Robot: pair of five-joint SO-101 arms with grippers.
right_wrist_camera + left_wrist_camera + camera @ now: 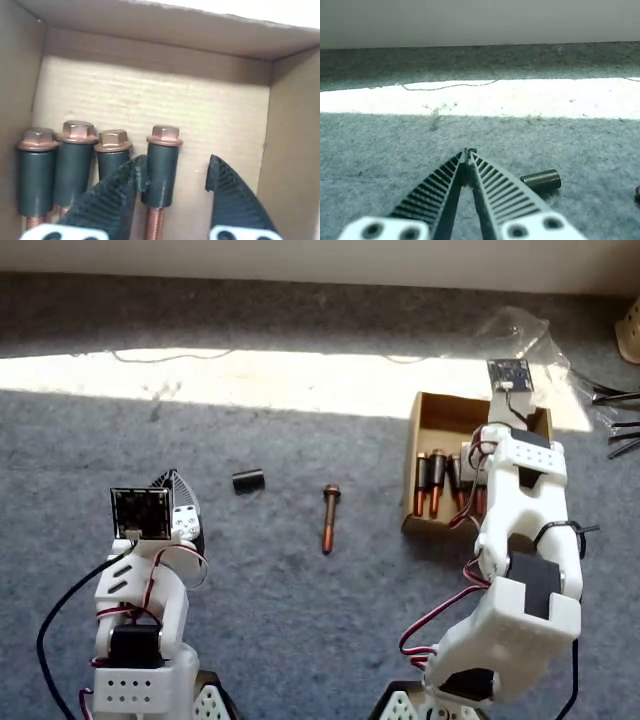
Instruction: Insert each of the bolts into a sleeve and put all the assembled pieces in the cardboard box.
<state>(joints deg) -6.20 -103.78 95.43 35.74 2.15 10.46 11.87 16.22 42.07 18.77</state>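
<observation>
At three o'clock the right jaws gape beside a sleeved bolt (162, 165) in the cardboard box (445, 425), likely leaving it there; the left jaws rest clenched, empty, by the loose sleeve (248, 481).

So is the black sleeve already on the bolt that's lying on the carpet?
No, the sleeve lies on its own, with a clear gap between it and the bare bolt.

High view: fixed camera overhead, faces down on grey surface (300, 620), whole workspace at distance.
Left wrist view: low, near surface, faces past left gripper (468, 152) toward far wall (480, 22); shares sleeve (541, 179) with high view.
Right wrist view: very close, faces past right gripper (175, 167) into cardboard box (150, 95), also in high view.
</observation>
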